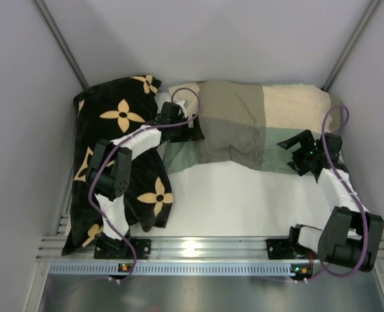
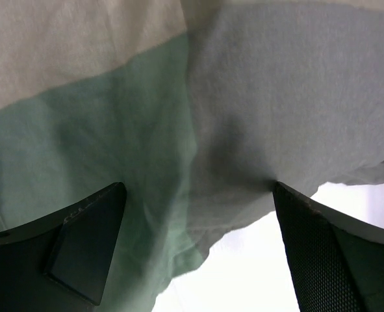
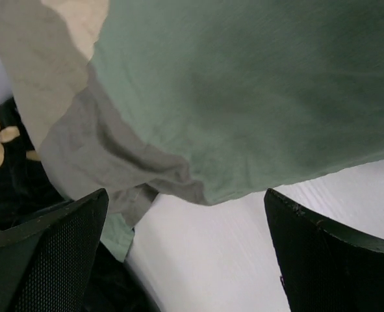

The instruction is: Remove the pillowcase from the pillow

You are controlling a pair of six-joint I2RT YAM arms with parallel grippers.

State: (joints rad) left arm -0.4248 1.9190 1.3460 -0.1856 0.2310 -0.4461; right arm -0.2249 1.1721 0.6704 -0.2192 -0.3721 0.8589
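The patchwork pillowcase (image 1: 243,123) lies across the back of the table, with cream, olive-grey and pale green blocks. It bulges as if filled; the pillow itself is hidden inside. My left gripper (image 1: 186,130) is open at the pillowcase's left end. In the left wrist view its wide-apart fingers (image 2: 81,247) frame the green and grey hem (image 2: 179,195), and nothing is held. My right gripper (image 1: 293,156) is open at the near right edge of the pillowcase. In the right wrist view its fingers (image 3: 334,253) sit just below the green fabric (image 3: 243,97), over bare table.
A black cushion with tan flower motifs (image 1: 123,162) lies along the left side under my left arm; it also shows in the right wrist view (image 3: 3,156). Grey walls close in the left, back and right. The white tabletop (image 1: 237,201) lies in front of the pillowcase.
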